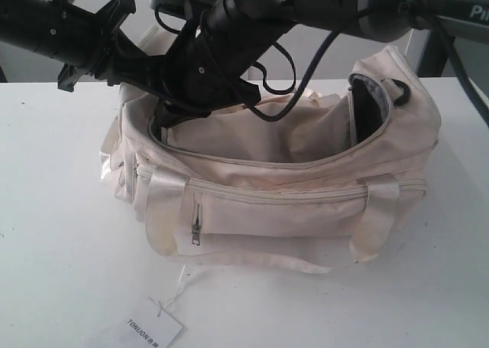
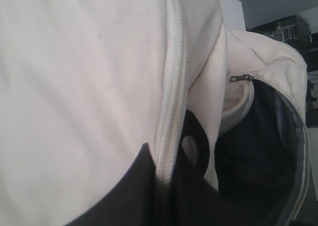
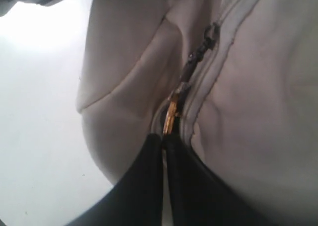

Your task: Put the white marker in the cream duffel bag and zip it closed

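Observation:
The cream duffel bag lies on the white table with its curved top zipper open. Black lining shows at its right end. Both arms meet at the bag's left end. My right gripper, reaching across from the right, is shut on the brass zipper pull of the top zipper. In the exterior view it sits at the opening's left corner. My left gripper is shut on the bag's cream zipper edge. The white marker is out of view.
A white paper tag on a string lies on the table in front of the bag. The front pocket's zip pull hangs shut. A shiny strap handle drapes down the front. A second small zip pull shows beside the dark opening.

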